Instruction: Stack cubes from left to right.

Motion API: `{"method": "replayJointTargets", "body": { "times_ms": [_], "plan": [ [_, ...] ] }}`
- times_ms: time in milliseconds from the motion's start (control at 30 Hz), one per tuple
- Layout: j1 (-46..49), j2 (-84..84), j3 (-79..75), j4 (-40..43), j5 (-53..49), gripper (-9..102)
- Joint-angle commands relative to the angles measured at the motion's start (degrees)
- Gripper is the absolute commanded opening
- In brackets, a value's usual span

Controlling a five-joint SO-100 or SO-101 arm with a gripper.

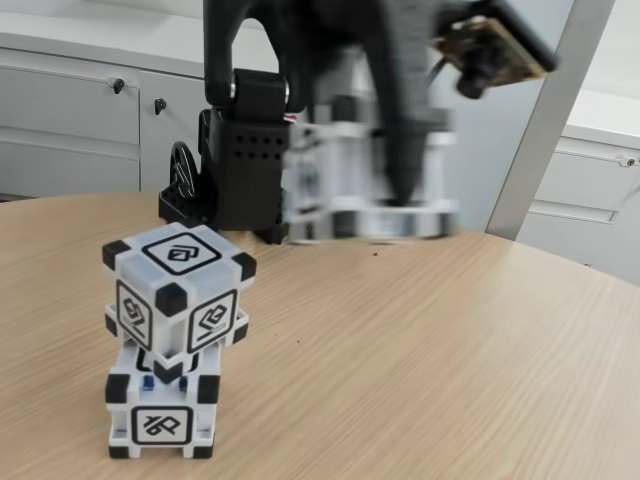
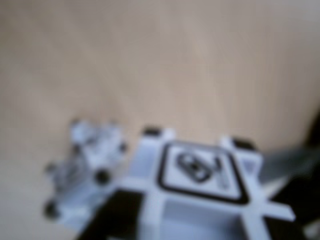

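the gripper (image 1: 405, 195) hangs above the far side of the table (image 1: 420, 340) in the fixed view, smeared by motion, with a third cube (image 1: 365, 170) blurred around it. the dark finger runs down in front of that cube and the cube looks lifted off the wood, so it seems clamped, though the blur hides the actual contact. in the wrist view the same cube (image 2: 200, 195) sits close under the camera, its framed glyph face up, which fits a cube being carried.

the cubes look like light, hollow, rigid plastic with smooth white faces, so they should not deform but could slip or twist in a loose pinch. the flat side faces between the black corner blocks seem the best place to squeeze.

nearer the camera in the fixed view, a stack of two stands at the left: the bottom cube (image 1: 162, 405) sits square on the table and the top cube (image 1: 180, 290) rests on it turned at an angle, overhanging slightly. that skew looks like the main risk, since a nudge could topple it.

behind, the arm's black base (image 1: 235, 165) stands at the table's far edge, and grey cabinets (image 1: 70, 120) and a slanted metal post (image 1: 545, 120) lie beyond. the wood between cube and stack is bare.
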Motion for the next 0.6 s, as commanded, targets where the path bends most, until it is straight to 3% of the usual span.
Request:
{"method": "replayJointTargets", "body": {
  "times_ms": [0, 200, 567],
  "plan": [
    [3.4, 1.1, -8.6, 5.8, -1.9, 20],
    [3.6, -1.9, -24.0, 16.5, -1.8, 20],
    [7.6, -17.3, -27.4, 16.7, -5.2, 20]
  ]
}}
